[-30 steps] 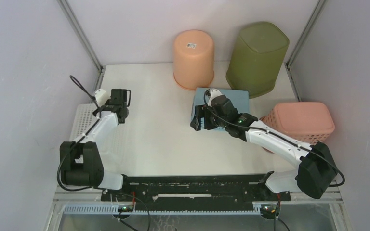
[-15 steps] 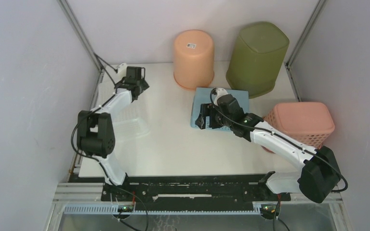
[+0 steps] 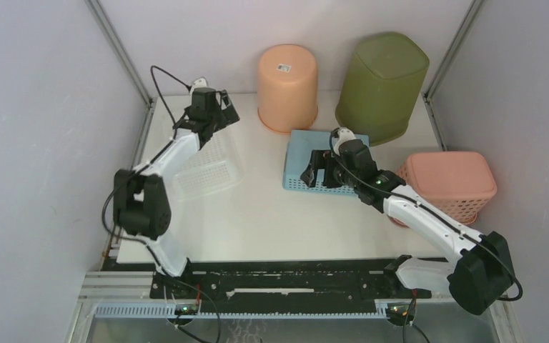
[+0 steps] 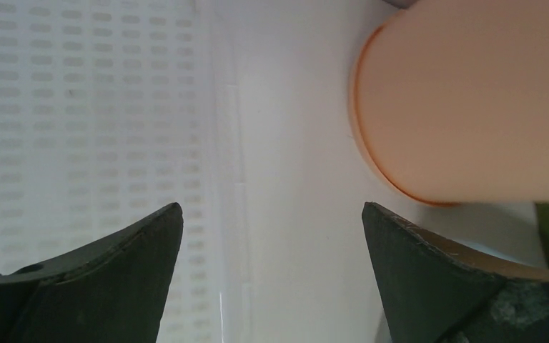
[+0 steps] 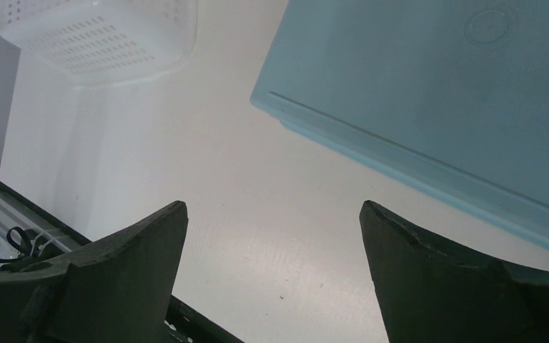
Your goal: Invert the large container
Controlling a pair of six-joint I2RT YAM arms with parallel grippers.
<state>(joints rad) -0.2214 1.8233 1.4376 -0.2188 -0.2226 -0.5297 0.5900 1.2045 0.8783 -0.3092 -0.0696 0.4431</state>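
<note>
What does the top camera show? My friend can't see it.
Two robot arms reach over a white table: the open left gripper hovers by a white slotted plastic basket, the open right gripper by a flat blue plastic basket. Behind stand a round peach plastic bucket and a big olive-green plastic bin, both upside down; a pink slotted basket sits right.

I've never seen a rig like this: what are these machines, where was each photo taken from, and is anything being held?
Two robot arms are bolted at the near edge of a white table. The wide picture comes from a camera above and behind them. The other two come from cameras on each wrist, and the dark wedges there are the arm's own fingers. On the table are an orange bucket, a green bin, a pink basket, a blue basket and a white basket. The left gripper is at the white basket's edge, the right gripper at the blue one's. Both are open, holding nothing.
</note>
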